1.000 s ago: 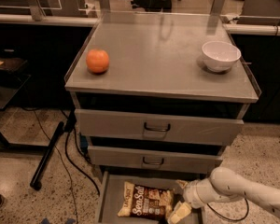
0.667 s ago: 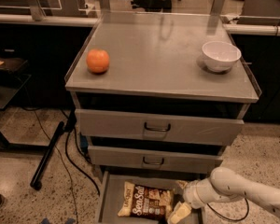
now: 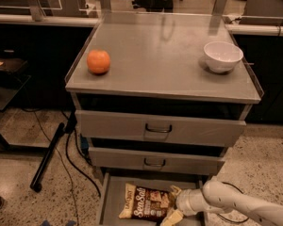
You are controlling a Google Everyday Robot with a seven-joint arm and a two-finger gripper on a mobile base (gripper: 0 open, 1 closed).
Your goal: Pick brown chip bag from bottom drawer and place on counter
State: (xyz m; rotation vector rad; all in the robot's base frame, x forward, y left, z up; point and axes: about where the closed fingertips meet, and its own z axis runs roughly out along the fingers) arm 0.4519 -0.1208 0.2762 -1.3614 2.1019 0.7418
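Gripper (image 3: pixel 173 204) sits low in the open bottom drawer (image 3: pixel 111 197), right at the right end of the brown chip bag (image 3: pixel 144 206); whether it has hold of the bag cannot be told. The bag lies flat on the drawer floor, lettering up. An orange (image 3: pixel 98 61) and a white bowl (image 3: pixel 222 56) stand well apart on the counter (image 3: pixel 160 55).

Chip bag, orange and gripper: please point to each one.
chip bag (image 3: pixel 144 205): camera view, on its white lettering.
orange (image 3: pixel 98 61): camera view, on its middle.
gripper (image 3: pixel 173 204): camera view, its front end, beside the bag's right edge.
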